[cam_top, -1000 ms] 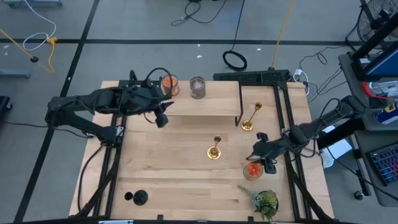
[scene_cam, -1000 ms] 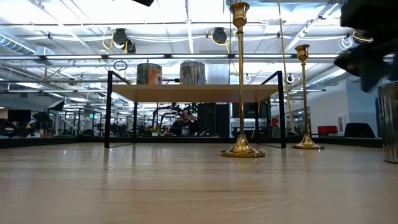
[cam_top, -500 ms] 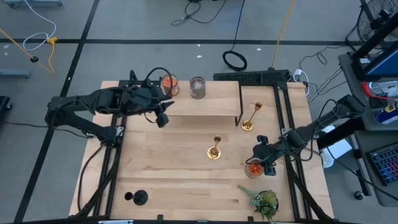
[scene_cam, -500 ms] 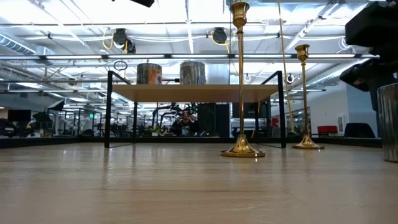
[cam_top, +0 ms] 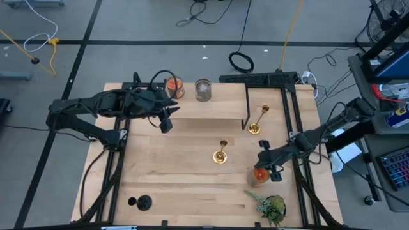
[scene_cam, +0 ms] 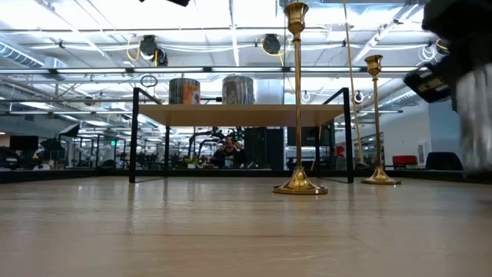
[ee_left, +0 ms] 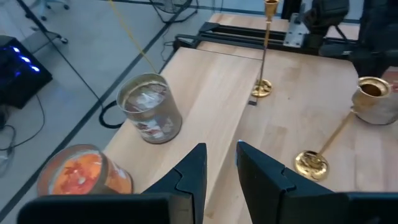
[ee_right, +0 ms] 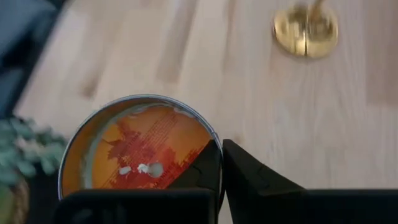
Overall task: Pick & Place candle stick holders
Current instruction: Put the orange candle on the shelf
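Two gold candle stick holders stand upright on their round bases: one mid-table (cam_top: 220, 153) (scene_cam: 298, 100), one beside the shelf's frame (cam_top: 255, 123) (scene_cam: 376, 115). A black one (cam_top: 142, 203) stands at the near left corner. My right gripper (cam_top: 263, 167) (ee_right: 221, 155) is shut on a glass jar with orange filling (cam_top: 256, 176) (ee_right: 140, 149) at the near right. Over the shelf's near edge my left gripper (cam_top: 167, 121) (ee_left: 221, 165) hovers open, with nothing between its fingers. My right gripper pinches the jar's rim (ee_right: 216, 142) on the side toward the shelf. One finger (ee_right: 202, 171) is inside the jar and the other (ee_right: 252, 177) outside. The fingers come from above, slanting in from the right. In the low view the jar (scene_cam: 473, 115) shows blurred, above the tabletop.
A raised wooden shelf (cam_top: 211, 110) on a black frame spans the far part of the table; an orange-filled jar (cam_top: 174, 86) (ee_left: 84, 174) and a silver-grey jar (cam_top: 203, 89) (ee_left: 149, 109) stand on it. A small green plant (cam_top: 271, 206) sits just near of the held jar.
My right gripper has come down over the orange-filled jar, moving a little toward the table's left, and shut on its rim. The jar has shifted slightly left and shows higher in the low view than it did half a second ago.
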